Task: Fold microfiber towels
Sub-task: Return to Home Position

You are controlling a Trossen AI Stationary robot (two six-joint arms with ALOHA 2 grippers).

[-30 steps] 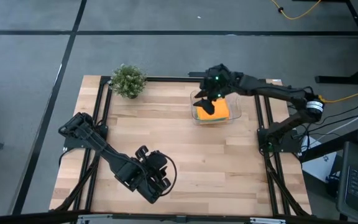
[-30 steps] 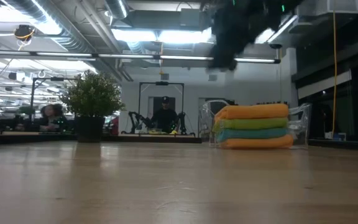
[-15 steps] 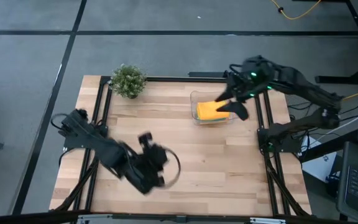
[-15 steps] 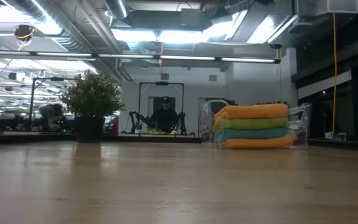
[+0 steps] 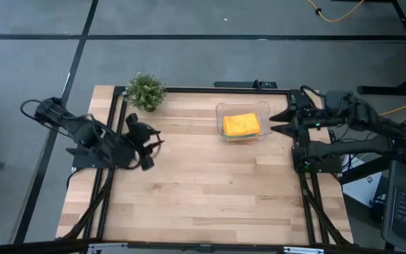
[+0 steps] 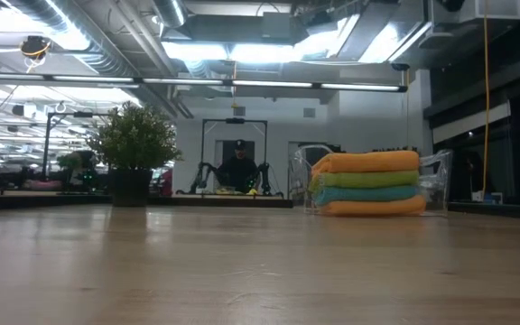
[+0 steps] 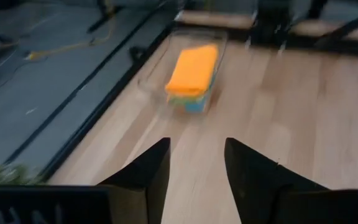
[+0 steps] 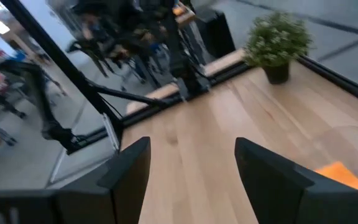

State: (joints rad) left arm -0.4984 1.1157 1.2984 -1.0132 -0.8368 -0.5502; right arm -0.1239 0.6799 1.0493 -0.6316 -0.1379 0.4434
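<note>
The folded microfiber towels (image 6: 368,183) lie stacked flat in a clear tub (image 5: 225,113) at the table's far right: orange on top, then lime green, teal, and orange at the bottom. From above the top orange towel (image 5: 240,125) shows, with a thin teal edge below it. My left gripper (image 5: 149,137) hovers over the table's left part, open and empty, pointing toward the tub (image 7: 191,68). My right gripper (image 5: 279,121) hangs open and empty just right of the tub, at the table's right edge. In its wrist view (image 8: 191,146) only an orange corner (image 8: 339,175) shows.
A small potted plant (image 5: 145,91) stands at the far left corner, also seen in the right wrist view (image 8: 277,38). Black frame rails (image 5: 116,120) run along the table's sides. Bare wood (image 5: 210,190) fills the middle and near part. People sit in the room beyond (image 6: 238,167).
My right gripper has drawn back from above the tub toward the table's right edge, rising. My left gripper has swung from the near middle toward the left and far side, rising and rolling. The towel stack has stayed in place.
</note>
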